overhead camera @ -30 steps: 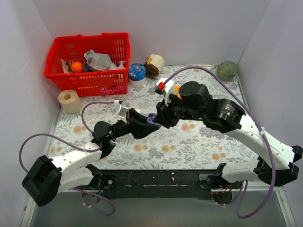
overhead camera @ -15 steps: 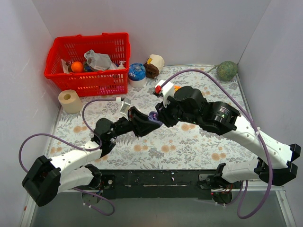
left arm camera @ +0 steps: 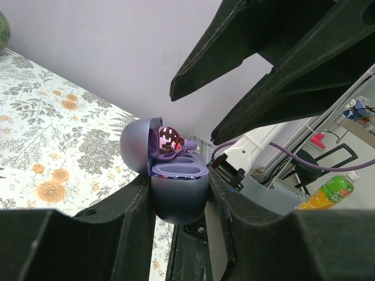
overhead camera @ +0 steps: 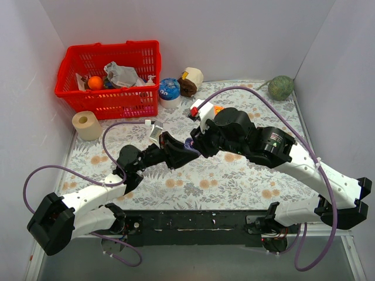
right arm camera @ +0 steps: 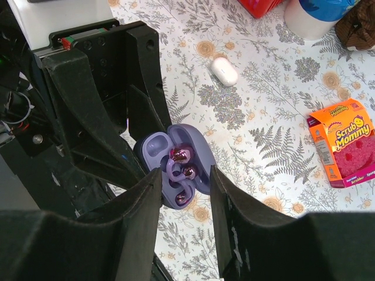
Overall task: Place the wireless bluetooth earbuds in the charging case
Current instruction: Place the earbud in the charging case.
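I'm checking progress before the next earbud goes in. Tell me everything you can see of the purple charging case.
The purple charging case is a rounded lilac clamshell that looks like smooth matte plastic. Its domed lid is hinged open. The left gripper clamps its body between black fingers and holds it in the air. Glossy pinkish earbuds show at its wells. The right gripper is close over it; whether it touches the case is unclear.

The table (overhead camera: 234, 181) wears a flowery cloth. At its far left stands a red basket (overhead camera: 108, 79), a paper roll (overhead camera: 87, 124) beside it, then a blue-lidded tub (overhead camera: 169, 92). A green ball (overhead camera: 281, 87) sits far right. A small white case (right arm camera: 224, 71) and an orange sponge box (right arm camera: 344, 149) lie mid-table.
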You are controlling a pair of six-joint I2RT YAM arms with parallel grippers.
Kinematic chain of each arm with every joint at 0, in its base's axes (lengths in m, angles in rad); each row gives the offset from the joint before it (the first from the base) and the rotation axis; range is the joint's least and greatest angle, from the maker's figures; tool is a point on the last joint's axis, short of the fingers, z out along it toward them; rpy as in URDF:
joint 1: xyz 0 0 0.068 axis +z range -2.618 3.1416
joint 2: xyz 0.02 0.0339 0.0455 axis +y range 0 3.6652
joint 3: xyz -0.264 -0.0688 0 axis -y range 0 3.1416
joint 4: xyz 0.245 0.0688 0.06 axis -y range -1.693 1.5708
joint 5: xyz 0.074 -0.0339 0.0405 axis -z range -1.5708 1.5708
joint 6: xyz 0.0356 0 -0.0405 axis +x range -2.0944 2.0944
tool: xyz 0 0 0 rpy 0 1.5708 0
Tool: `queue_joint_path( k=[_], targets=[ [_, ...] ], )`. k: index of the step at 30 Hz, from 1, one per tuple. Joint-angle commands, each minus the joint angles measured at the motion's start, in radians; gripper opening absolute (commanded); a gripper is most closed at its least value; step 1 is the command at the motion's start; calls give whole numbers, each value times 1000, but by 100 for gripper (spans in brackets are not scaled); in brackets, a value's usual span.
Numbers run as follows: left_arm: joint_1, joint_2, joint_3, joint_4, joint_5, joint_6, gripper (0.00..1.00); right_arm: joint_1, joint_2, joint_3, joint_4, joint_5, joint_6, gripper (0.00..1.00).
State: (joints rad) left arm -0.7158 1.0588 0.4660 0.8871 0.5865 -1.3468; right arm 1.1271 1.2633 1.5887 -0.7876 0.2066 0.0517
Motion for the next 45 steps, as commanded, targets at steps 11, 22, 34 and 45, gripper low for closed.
queue_joint_path(
  k=[11,22,34,45],
  targets=[
    [-5,-14,40,6,-2,5,0,10,16,-10,28,-6,-16,46],
    [-4,-22,31,26,9,3,0,8,28,-12,13,25,-19,42],
    [-5,-29,14,64,21,-2,0,8,34,-19,17,30,-27,32],
    [-4,-33,11,67,22,0,0,8,36,-29,21,-1,-29,15]
  ],
)
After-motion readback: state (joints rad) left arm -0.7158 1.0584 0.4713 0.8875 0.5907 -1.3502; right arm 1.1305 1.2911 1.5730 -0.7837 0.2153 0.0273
